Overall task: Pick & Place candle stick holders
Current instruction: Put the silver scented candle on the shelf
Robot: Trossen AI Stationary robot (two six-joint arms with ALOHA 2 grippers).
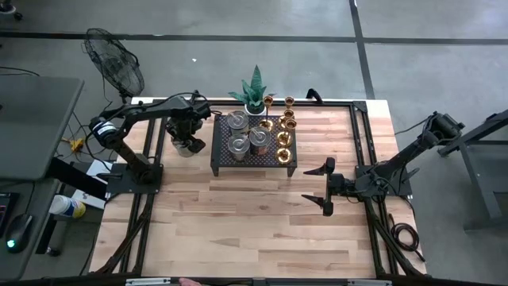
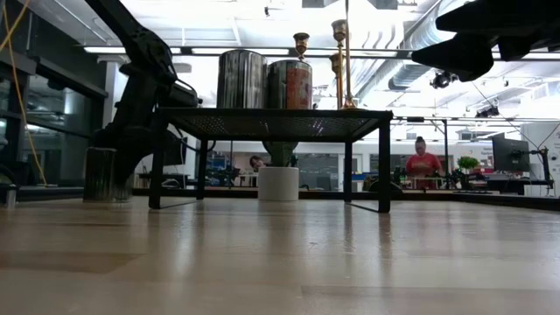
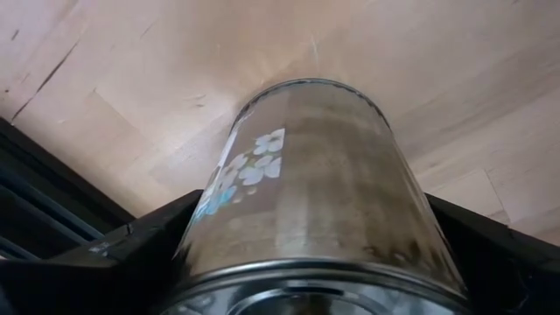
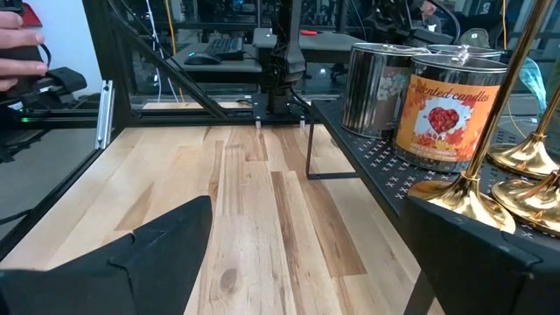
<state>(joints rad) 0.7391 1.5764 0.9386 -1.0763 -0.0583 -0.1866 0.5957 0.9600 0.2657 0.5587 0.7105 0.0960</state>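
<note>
Reading "scented candles" on an orange-labelled tin [image 4: 440, 118]; left pincer [image 3: 289, 262] clamped on a flower-printed tin [image 3: 306, 184]; right pincer [image 1: 325, 187] apart.

The silvery-grey tin [image 3: 306, 201] in the dark left gripper [image 1: 187, 143] is showing a print of white and pale blue flowers, while the tin [image 4: 442, 109] at about two o'clock in the right wrist view is wearing an orange label with a red heart and autumn leaves. The brass-gold holders [image 1: 284, 131] are gleaming on the black perforated rack [image 1: 252, 159], toward three o'clock of the grey tins [image 1: 244, 135] in the high view. The spiky plant [image 1: 254, 86] is showing green above its white pot [image 2: 277, 184], over the pale blond wood table [image 1: 238, 222].
</note>
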